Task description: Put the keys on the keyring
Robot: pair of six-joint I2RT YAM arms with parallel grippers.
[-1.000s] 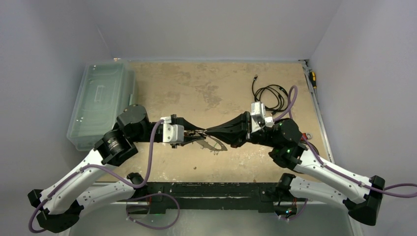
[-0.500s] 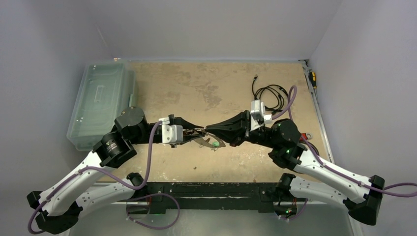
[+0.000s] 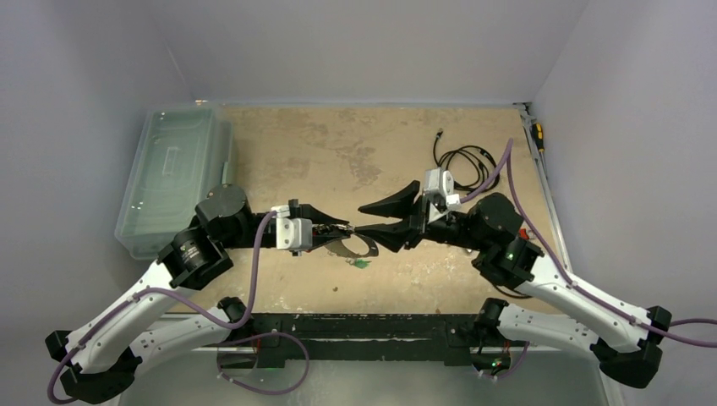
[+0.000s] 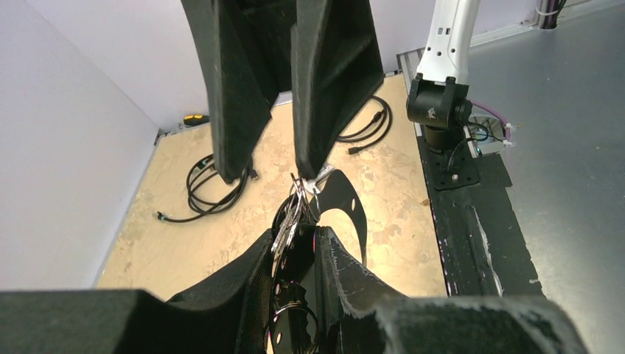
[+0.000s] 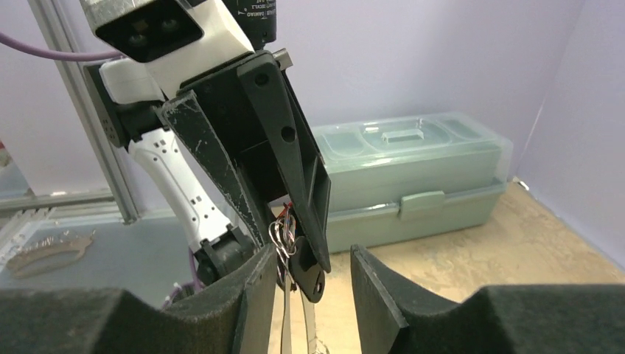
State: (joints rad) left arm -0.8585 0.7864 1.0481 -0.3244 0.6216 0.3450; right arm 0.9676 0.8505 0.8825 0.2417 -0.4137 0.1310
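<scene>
Silver keyring (image 3: 353, 253), one; green key (image 3: 361, 264), one.

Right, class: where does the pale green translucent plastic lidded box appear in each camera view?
Top external: box at far left, middle height.
Left wrist: not in view.
Right wrist: box right of centre, in the background.
Shared landmark: silver keyring with keys, mid-frame in all three.
</scene>
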